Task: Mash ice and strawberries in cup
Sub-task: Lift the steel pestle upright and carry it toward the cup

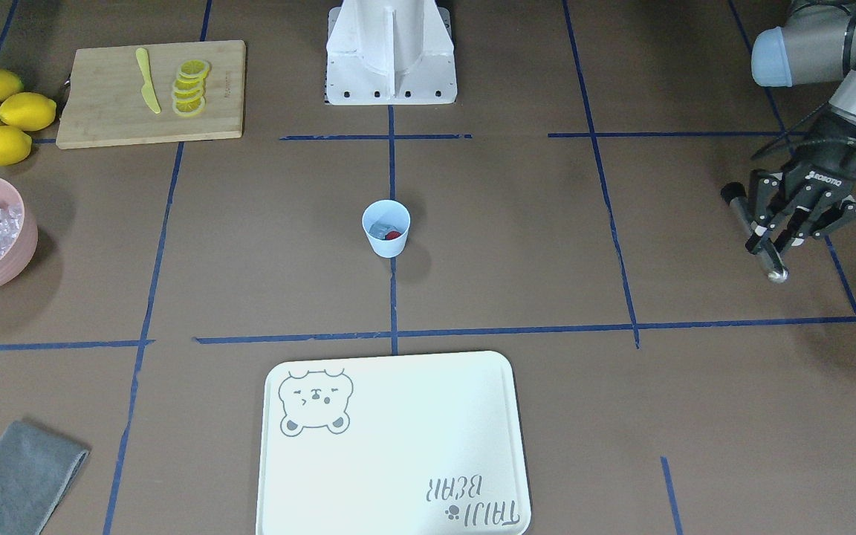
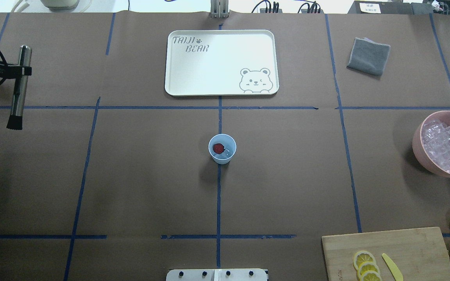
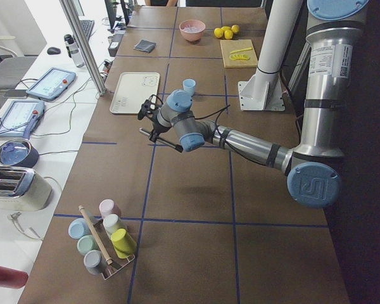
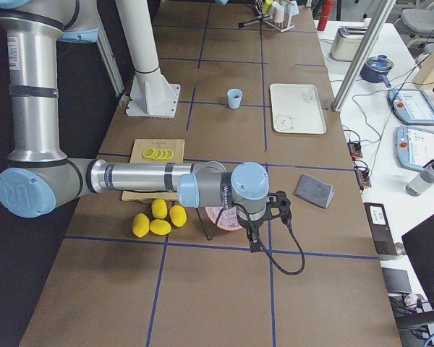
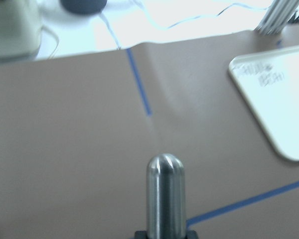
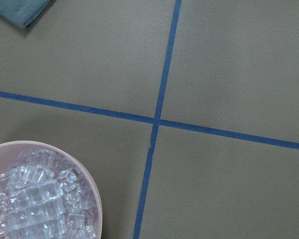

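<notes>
We see the pale-blue cup standing upright, with ice cubes and one red strawberry inside. Well off to the cup's left, our left gripper is clenched around a steel muddler. Far to the cup's right hangs our right gripper; it is open and empty.

Left arm and right arm built of silver tubes, joints capped in pale blue, black left gripper lettered in white, black cable looped off right wrist, white pedestal foot dotted with dark screws.
</notes>
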Motion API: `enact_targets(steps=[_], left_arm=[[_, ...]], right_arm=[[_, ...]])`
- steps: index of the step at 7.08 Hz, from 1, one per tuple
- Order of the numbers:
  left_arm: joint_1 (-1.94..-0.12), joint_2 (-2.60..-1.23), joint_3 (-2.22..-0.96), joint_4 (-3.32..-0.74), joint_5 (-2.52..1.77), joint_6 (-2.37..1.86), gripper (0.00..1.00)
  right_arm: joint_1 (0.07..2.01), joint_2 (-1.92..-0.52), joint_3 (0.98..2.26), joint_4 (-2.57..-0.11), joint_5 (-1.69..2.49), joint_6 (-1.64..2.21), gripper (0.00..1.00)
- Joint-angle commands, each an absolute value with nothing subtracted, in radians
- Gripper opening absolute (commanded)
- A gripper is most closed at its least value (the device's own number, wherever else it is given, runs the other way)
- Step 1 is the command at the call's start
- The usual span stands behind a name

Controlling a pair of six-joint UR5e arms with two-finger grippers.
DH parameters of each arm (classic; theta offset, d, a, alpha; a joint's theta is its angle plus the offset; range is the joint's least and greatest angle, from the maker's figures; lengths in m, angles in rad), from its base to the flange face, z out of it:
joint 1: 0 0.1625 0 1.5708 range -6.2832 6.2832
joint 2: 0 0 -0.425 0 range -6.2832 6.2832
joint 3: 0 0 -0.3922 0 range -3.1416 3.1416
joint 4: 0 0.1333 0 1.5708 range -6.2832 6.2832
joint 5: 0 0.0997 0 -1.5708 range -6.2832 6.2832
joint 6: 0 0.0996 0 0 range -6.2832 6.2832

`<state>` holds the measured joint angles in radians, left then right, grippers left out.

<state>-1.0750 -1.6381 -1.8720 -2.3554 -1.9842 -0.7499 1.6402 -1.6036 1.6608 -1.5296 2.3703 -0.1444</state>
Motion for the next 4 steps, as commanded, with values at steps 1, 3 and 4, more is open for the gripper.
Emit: enact_targets(steps=[1, 3, 4], left_arm=[[-0.949, -1.663, -1.997, -2.361, -1.727, -0.855, 0.00], [-0.777, -1.663, -2.060, -2.368, -1.407, -0.881, 0.00], [-0.761, -1.663, -2.080, -2.384, -1.369, -0.844, 0.00]], right_arm=[[1.640, -1.603, 1.664, -1.531, 2.373, -0.144, 0.99], [1.640, -1.605, 1.660, -1.534, 2.379, -0.144, 0.99], [1.640, -1.605, 1.660, -1.535, 2.381, -0.144, 0.99]])
